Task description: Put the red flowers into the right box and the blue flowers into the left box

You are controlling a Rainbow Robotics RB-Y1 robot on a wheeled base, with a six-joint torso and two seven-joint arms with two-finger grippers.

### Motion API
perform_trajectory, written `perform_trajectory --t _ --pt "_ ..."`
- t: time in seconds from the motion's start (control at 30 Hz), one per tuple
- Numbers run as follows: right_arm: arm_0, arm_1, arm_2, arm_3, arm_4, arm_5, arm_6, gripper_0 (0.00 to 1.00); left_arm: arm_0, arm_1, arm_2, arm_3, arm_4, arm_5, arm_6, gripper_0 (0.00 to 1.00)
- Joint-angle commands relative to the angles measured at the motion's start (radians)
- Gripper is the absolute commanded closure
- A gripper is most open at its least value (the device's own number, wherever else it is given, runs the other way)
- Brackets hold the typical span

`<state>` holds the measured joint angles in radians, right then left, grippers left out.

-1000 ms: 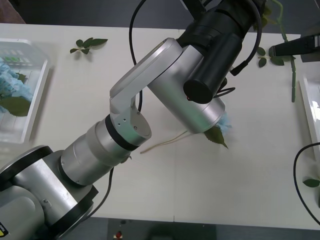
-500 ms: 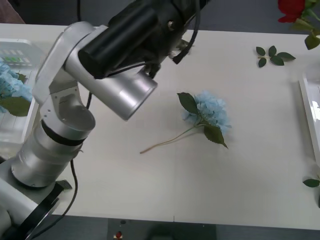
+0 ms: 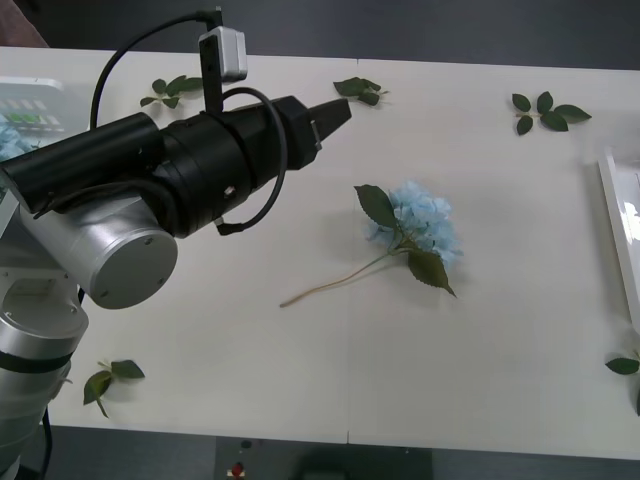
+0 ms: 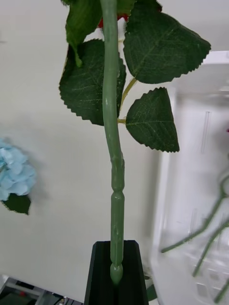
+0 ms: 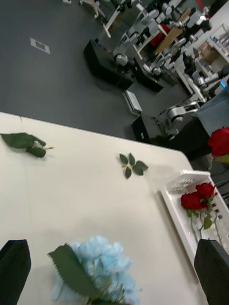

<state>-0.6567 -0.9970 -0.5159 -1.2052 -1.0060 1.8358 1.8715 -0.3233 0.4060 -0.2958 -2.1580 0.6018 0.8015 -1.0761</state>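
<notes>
A blue flower (image 3: 418, 224) lies on the table's middle, its stem trailing toward the front left. My left gripper (image 3: 334, 113) hovers open to its left and farther back; the black fingers (image 5: 14, 266) frame the blue flower (image 5: 98, 264) from above. More blue flowers (image 3: 8, 140) lie in the left box (image 3: 40, 86). My right gripper (image 4: 114, 272) is shut on the green stem of a red flower (image 4: 114, 143), held beside the right box (image 4: 191, 157). Three red flowers (image 5: 198, 196) lie in the right box (image 5: 172, 206), and the held bloom (image 5: 219, 141) hangs above it.
Loose green leaf sprigs lie along the table's far edge (image 3: 178, 88) (image 3: 358, 89) (image 3: 545, 108), at the front left (image 3: 108, 378) and at the front right (image 3: 622, 365). The right box's rim (image 3: 612, 215) is at the right edge.
My left arm has swung left and down from above the blue flower, uncovering it. The red flower seen at the top right half a second ago has left the front view.
</notes>
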Motion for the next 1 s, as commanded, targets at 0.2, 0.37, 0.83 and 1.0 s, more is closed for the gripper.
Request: perform_trajectory --t 0.2,0.37,0.83,1.0 --pt "0.046 -0.049 -0.018 -0.02 0.176 -0.024 -0.126 1.0 0.058 -0.045 0.17 -0.091 0.168 0.332 -0.466 0.0" --pt "0.12 -0.051 -0.015 -0.02 0.187 -0.113 -0.164 1.0 0.064 -0.052 0.178 -0.088 0.179 0.433 -0.574 0.0" --pt "0.33 -0.043 0.008 -0.019 0.19 -0.429 -0.178 1.0 0.049 -0.036 -0.034 0.04 0.039 0.328 -0.587 0.0" --pt "0.394 -0.009 0.017 -0.019 0.191 -0.576 -0.179 1.0 -0.007 -0.038 -0.124 0.148 -0.019 0.263 -0.591 0.0"
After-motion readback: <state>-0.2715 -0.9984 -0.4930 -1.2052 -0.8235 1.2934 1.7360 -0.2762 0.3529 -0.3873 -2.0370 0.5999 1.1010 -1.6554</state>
